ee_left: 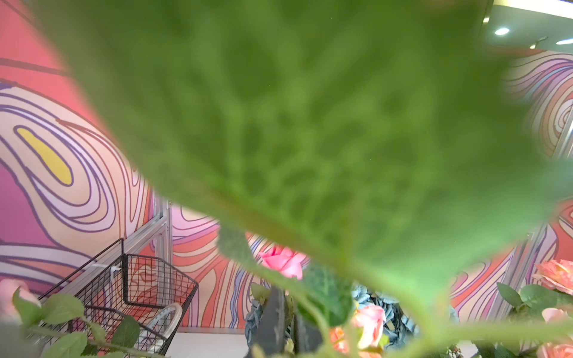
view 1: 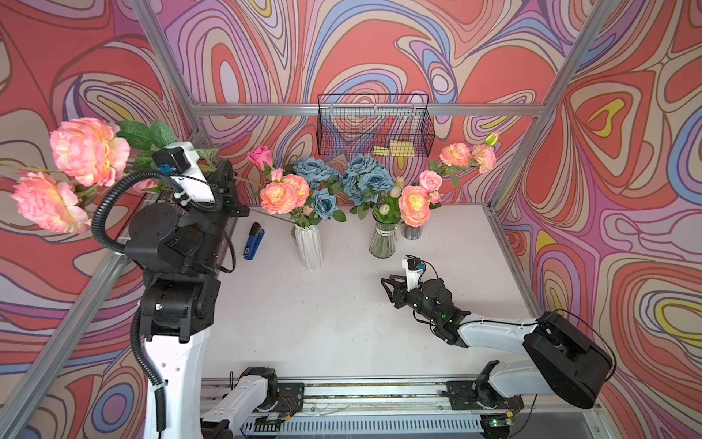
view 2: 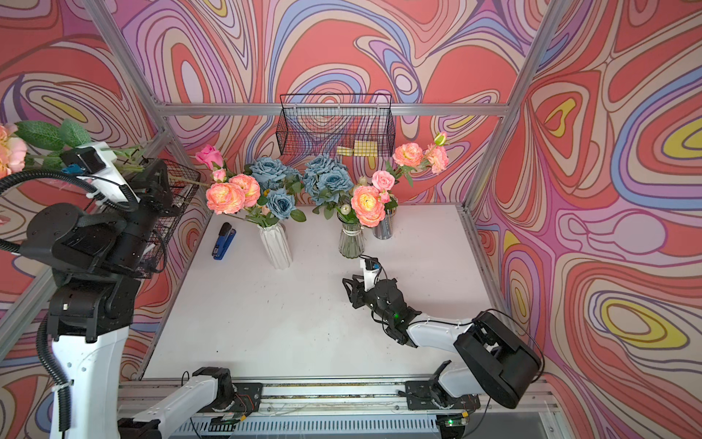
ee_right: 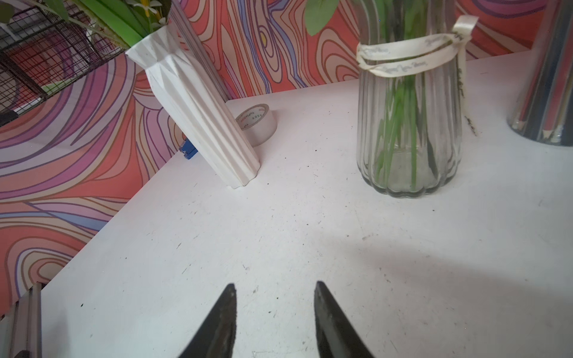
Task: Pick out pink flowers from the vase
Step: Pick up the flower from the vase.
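My left gripper [view 1: 225,181] is raised at the left and shut on the green stem of the pink flowers, whose two big peach-pink heads [view 1: 89,150] hang out past the left wall. In the left wrist view a blurred leaf [ee_left: 310,139] fills most of the picture, with the gripper [ee_left: 290,328] low behind it. More pink flowers [view 1: 279,197] stand in the white vase [view 1: 308,247]. Others [view 1: 414,205] rise from the glass vase [view 1: 383,239] and a small jar [view 1: 411,230]. My right gripper [view 1: 387,285] hovers open and empty over the table in front of the glass vase [ee_right: 409,124].
Dusty-blue roses [view 1: 315,173] fill both bouquets. A blue stapler [view 1: 253,241] lies left of the white vase, and a tape roll [ee_right: 257,122] sits behind it. One wire basket [view 2: 178,197] hangs on the left wall. Another [view 1: 376,125] hangs on the back wall.
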Motion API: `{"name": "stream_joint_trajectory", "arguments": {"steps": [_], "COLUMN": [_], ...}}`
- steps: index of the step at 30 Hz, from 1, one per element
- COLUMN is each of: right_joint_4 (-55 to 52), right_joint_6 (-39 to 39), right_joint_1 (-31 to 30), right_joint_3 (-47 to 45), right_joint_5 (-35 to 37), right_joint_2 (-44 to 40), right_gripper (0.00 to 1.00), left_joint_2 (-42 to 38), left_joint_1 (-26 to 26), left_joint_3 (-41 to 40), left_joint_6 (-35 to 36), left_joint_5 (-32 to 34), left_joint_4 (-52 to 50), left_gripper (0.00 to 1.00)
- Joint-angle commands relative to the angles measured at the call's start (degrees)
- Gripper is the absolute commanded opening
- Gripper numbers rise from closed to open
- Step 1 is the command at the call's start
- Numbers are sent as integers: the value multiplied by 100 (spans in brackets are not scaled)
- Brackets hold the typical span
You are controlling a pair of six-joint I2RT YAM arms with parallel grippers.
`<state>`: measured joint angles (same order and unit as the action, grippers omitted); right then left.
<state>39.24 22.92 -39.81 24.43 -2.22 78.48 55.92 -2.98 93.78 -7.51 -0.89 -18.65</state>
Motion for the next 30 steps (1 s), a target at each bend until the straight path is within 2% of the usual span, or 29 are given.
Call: {"name": "stream_joint_trajectory", "arguments": {"steps": [1, 5, 12, 18, 23, 30], "right_joint_4": [-478, -699, -1114, -1393, -1815, -2250], "right_joint_6": [-155, -202, -277, -347, -509, -611], "right_joint_1": [17, 12, 3, 8, 10, 9], "right_joint_3": [189, 306, 491, 650, 942, 1351], "right_joint_5": [-404, -678, -881, -1310, -1903, -2459], "right_joint_2": [-168, -271, -484, -786, -1139, -1571], "right_gripper": [44, 49, 53, 59, 64, 69], "left_joint_2": [-242, -479, -643, -724, -905, -1468], "left_joint_1": [26, 26, 26, 26, 26, 26], "left_joint_3": [-119, -280, -381, -384, -576, -1412], "left_joint_6": [63, 96, 241, 65, -188, -531], "left_joint_5": [129, 151, 605, 274, -335, -2062], "left_joint_4": [-312, -369, -566, -974, -1475, -1418], "left_gripper": [0, 0, 0, 0, 0, 0]}}
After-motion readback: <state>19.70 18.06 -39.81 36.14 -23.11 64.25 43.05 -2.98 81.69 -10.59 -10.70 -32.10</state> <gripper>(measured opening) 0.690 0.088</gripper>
